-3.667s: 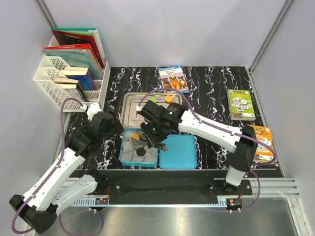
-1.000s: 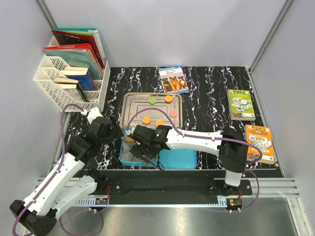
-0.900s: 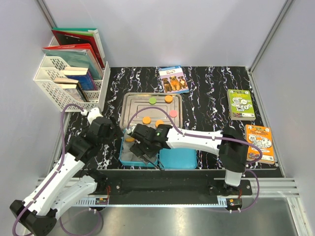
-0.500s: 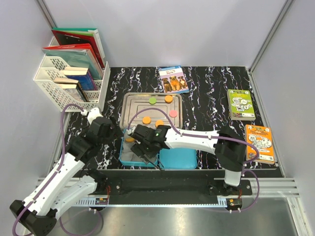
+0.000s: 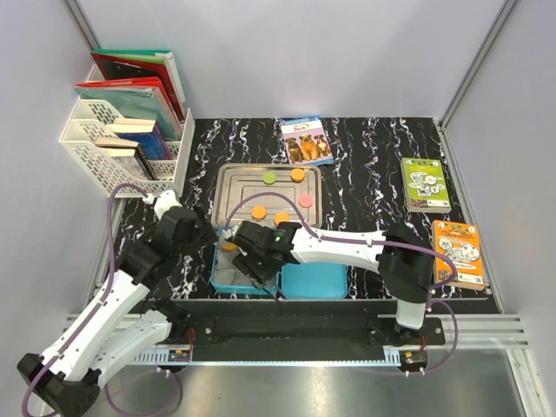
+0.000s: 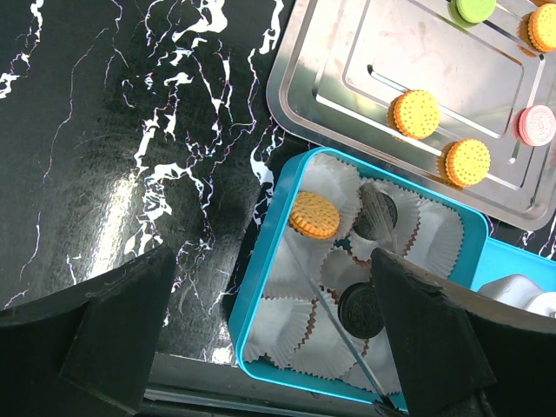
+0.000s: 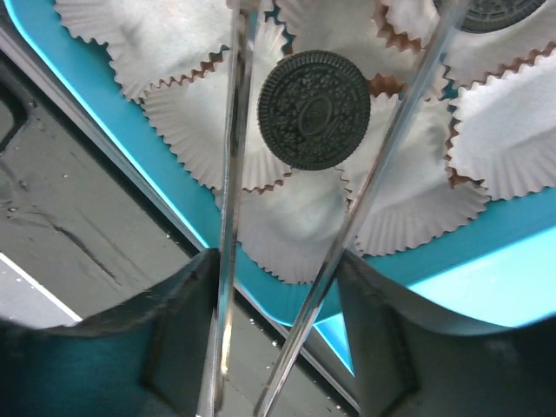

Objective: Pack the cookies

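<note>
The blue box [image 5: 217, 261] is lined with white paper cups. In it lie an orange cookie [image 6: 314, 215] and two black cookies [image 6: 360, 309] [image 6: 379, 213]. My right gripper [image 7: 278, 339] is partly open around metal tongs [image 7: 228, 217] over the box's near end. The tong arms stand apart either side of one black cookie [image 7: 314, 109], which lies in a cup, and do not touch it. Green [image 5: 269, 177], pink [image 5: 306, 201] and three orange cookies [image 5: 258, 212] sit on the steel tray [image 5: 228, 178]. My left gripper [image 6: 274, 334] is open and empty above the box's left edge.
The blue lid [image 5: 314, 280] lies right of the box. A white rack of books [image 5: 122, 130] stands at the back left. A dog book [image 5: 306, 139] lies behind the tray. Two more books [image 5: 425, 183] [image 5: 459, 248] lie at the right.
Since the earliest frame my right arm has come down and nearer, over the box's near end. In the last second it barely shifts. The left arm has drawn back a little.
</note>
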Controlling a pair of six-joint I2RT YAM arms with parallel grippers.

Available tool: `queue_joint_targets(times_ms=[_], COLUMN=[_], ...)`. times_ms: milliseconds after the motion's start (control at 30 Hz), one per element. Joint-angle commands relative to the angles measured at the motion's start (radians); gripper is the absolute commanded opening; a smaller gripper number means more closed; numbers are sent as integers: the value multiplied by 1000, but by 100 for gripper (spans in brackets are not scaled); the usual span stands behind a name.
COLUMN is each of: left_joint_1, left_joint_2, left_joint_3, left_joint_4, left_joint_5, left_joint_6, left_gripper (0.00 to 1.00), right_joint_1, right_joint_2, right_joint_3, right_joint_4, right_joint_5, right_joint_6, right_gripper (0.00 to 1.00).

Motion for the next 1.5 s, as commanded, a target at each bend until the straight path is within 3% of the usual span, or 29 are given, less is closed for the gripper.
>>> queue_joint_targets(times_ms=[0, 367, 1467], left_joint_1=[2, 4, 2], left_joint_2=[-13, -10, -7], left_joint_3=[-5, -2, -2], left_joint_4=[29, 30, 33], left_joint_5=[4, 6, 16], left_joint_6=[6, 6, 1], left_gripper=[99, 99, 99], right_joint_1=[-6, -8, -63], right_joint_2=[7, -44, -248], right_joint_3=[-5, 25, 271], right_joint_4=[14, -36, -316], right_joint_5=[15, 35, 131], right_joint_6=[0, -1, -30], right_gripper=[57, 44, 31])
